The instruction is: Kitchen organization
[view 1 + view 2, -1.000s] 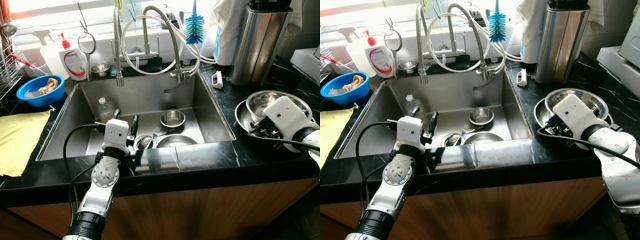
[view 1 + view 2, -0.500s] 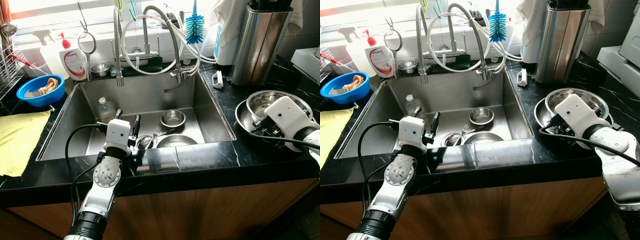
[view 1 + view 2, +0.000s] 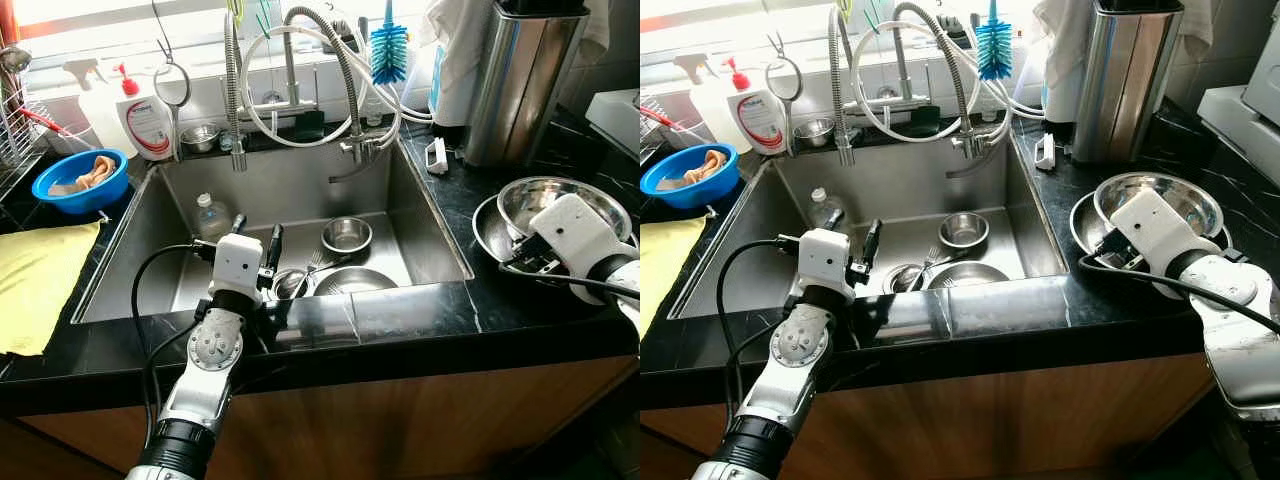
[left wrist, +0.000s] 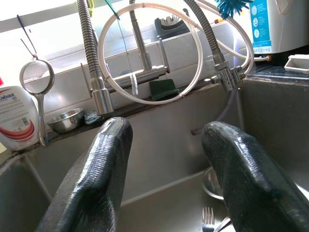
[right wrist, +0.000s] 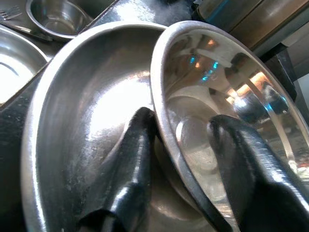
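Your right gripper (image 5: 178,159) straddles the rim of the upper steel bowl (image 3: 560,195), one finger inside it and one outside, over the larger bowl (image 5: 72,121) it nests in. From the head views the white wrist housing hides the fingertips, so you cannot tell whether the pads actually press the rim — the wrist view suggests they are close on it, perhaps not clamped. Both bowls sit on the black counter (image 3: 450,310) to the right of the sink (image 3: 420,230).

Your left gripper (image 3: 255,245) hangs over the sink's front edge with its fingers (image 4: 96,174) spread apart, holding nothing. Below it, partly hidden by the counter lip, lie a wide steel bowl (image 3: 352,282) and a fork (image 4: 207,217); a small steel bowl (image 3: 346,236) sits farther back, and a clear bottle (image 3: 209,216) stands toward the sink's left wall.

On the left counter, a blue bowl (image 3: 80,180) holds something tan — hard to make out — beside a yellow cloth (image 3: 35,285).
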`<state>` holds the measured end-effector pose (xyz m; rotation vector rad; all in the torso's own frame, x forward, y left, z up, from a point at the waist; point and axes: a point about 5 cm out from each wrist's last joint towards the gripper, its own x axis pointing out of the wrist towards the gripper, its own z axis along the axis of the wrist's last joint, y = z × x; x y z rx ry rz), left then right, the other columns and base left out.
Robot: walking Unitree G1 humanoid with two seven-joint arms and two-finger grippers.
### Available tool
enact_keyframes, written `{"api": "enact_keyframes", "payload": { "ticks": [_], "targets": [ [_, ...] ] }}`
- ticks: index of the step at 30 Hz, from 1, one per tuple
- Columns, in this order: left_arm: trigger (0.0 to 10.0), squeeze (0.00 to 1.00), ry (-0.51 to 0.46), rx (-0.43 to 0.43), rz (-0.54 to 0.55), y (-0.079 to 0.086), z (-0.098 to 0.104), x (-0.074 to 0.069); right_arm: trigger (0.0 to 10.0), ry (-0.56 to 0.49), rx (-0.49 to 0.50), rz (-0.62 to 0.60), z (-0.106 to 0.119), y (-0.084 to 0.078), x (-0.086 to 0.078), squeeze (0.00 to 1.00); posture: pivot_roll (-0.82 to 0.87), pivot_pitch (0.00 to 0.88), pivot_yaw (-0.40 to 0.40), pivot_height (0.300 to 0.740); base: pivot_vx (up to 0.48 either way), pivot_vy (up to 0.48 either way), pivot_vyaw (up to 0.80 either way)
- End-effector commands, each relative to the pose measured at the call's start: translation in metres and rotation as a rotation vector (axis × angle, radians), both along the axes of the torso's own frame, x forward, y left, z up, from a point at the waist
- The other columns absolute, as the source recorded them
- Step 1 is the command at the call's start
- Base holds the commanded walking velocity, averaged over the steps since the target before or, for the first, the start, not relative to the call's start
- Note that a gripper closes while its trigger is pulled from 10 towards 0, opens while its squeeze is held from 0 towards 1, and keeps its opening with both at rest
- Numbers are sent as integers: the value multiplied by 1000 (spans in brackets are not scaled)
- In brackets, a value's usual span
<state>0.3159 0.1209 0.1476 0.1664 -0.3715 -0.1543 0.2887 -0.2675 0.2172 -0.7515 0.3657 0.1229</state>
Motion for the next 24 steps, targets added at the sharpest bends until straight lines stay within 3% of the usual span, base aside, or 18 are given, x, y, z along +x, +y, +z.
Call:
{"api": "enact_keyframes", "payload": {
  "ticks": [1,11,14,17,24],
  "targets": [
    [10000,0,6,19,2,2,1,3,0,-5,-2,22,-1,5,2,0,-224,0,124,740,0,0,0],
    [10000,0,8,20,11,4,0,3,0,-22,-2,37,1,8,6,0,-219,0,119,740,0,0,0],
    [10000,0,12,19,12,3,-1,2,0,-60,-1,42,7,11,9,0,-218,0,113,740,0,0,0],
    [10000,0,14,14,12,1,-2,2,0,-163,12,30,27,14,14,0,-223,0,112,740,0,0,0],
    [10000,0,19,7,11,0,-3,2,0,-236,16,24,41,16,17,0,-217,0,106,740,0,0,0]
  ]
}}
